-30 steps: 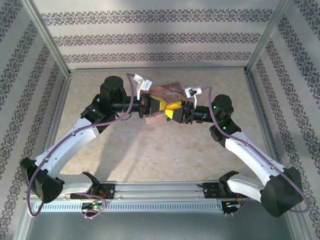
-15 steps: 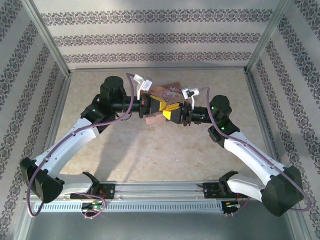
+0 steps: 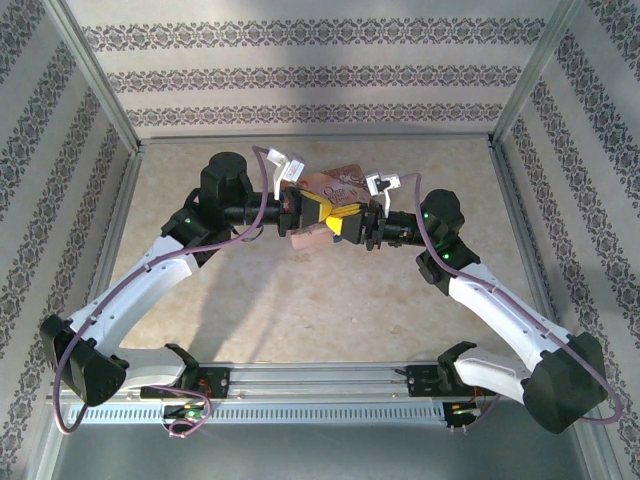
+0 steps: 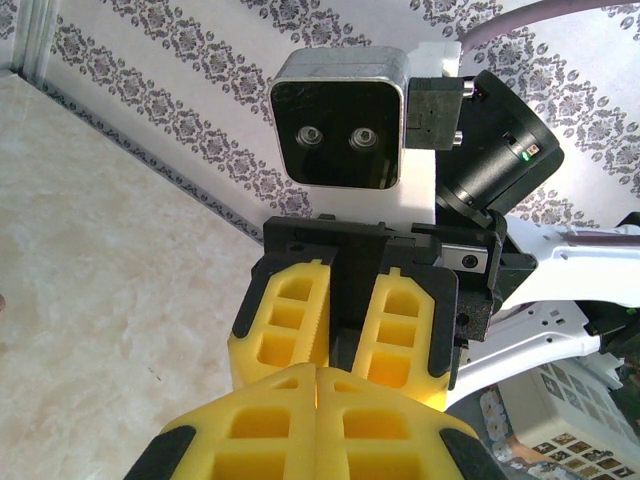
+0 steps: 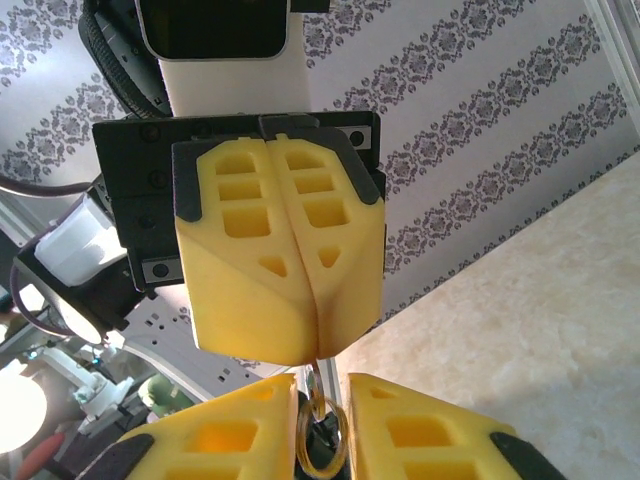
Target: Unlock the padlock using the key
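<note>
Beige marbled table (image 3: 250, 300), walled in patterned paper, with the left arm (image 3: 150, 270) and right arm (image 3: 500, 300) reaching in so their heads meet mid-table. They meet above a pink tin (image 3: 338, 182), which pokes out behind and below them. The left gripper (image 5: 313, 340) has its yellow fingers pressed flat together, and a thin sliver of metal shows at the very tip; I can't tell what it is. The right gripper (image 5: 320, 400) faces it tip to tip. Its jaws are drawn in to a narrow slot around, but not yet clamped on, a small brass ring (image 5: 320, 440), probably the key's ring. The padlock is not made out: no teal body is visible, and it is likely hidden where the four fingers meet. My read of the step is the key being brought to the lock or just seated, not turned yet. Next move: a firm hold on both sides, the key lined up straight with the keyway, then a wrist twist. The risk is the ring slipping in the pads.
</note>
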{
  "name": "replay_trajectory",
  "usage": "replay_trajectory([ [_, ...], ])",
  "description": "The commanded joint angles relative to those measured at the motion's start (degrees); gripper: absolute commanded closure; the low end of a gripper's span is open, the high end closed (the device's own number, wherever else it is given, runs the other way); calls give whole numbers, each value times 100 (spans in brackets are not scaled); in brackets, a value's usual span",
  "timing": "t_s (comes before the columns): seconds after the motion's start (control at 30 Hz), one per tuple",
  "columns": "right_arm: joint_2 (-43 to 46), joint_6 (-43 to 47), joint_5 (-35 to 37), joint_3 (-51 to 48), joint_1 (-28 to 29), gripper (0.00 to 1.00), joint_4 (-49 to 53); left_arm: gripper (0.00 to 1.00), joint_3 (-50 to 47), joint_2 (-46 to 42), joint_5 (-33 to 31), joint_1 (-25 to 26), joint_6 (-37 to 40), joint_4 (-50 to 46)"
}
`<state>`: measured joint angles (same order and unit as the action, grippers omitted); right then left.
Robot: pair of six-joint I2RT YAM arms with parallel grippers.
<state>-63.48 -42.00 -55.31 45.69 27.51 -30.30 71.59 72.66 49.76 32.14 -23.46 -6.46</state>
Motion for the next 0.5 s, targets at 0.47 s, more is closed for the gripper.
replay_trajectory([
  [0.47, 114, -67, -28, 19, -35, 73, -167, 100, -60, 18, 1, -41, 212, -213],
])
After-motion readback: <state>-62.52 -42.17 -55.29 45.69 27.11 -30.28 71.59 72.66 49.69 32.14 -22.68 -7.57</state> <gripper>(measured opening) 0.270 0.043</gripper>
